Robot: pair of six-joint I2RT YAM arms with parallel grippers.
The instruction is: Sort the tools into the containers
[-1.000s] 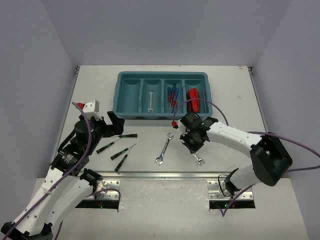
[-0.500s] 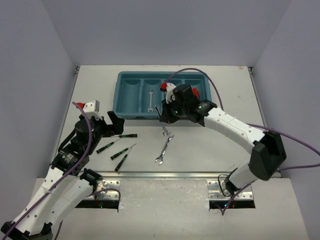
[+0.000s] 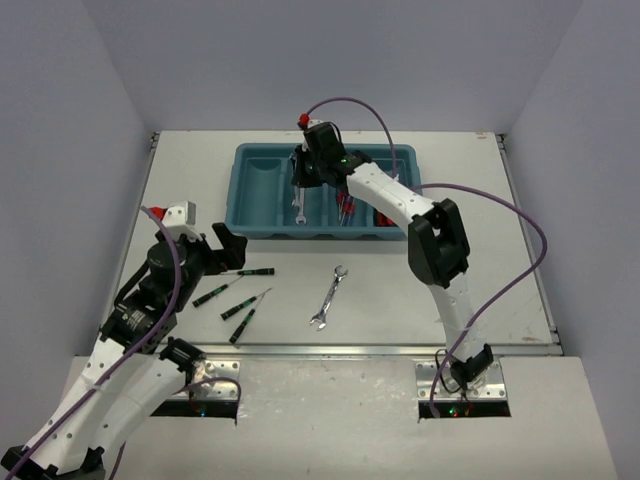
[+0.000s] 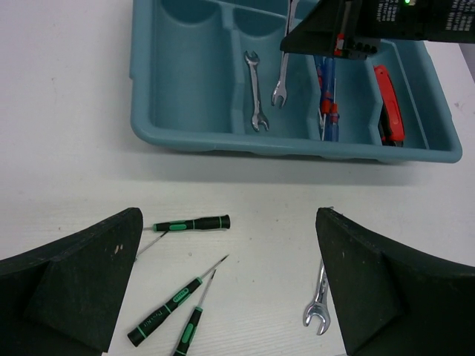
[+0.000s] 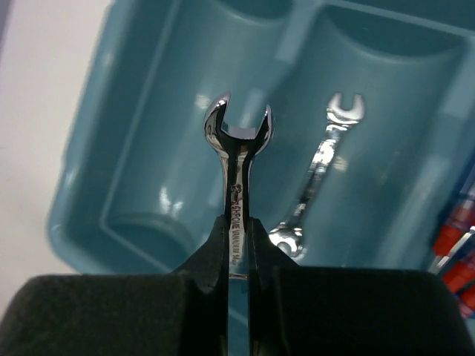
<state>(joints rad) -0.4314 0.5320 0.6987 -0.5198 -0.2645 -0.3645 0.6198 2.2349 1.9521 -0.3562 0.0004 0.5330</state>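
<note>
Though unclear from overhead, right jaws pinching wrench (image 5: 239, 144) above tray (image 5: 89, 215) in wrist view, left jaws wide open.

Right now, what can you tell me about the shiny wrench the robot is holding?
The held wrench is slim, silver and mirror-shiny, metal by its look, with a U-shaped open end and tiny stamped lettering on its shaft. The right gripper is shut on the shaft, its black fingers hiding the other end. It hangs over the teal tray, seemingly above the compartment where a second wrench lies, touching only the fingers.
</note>
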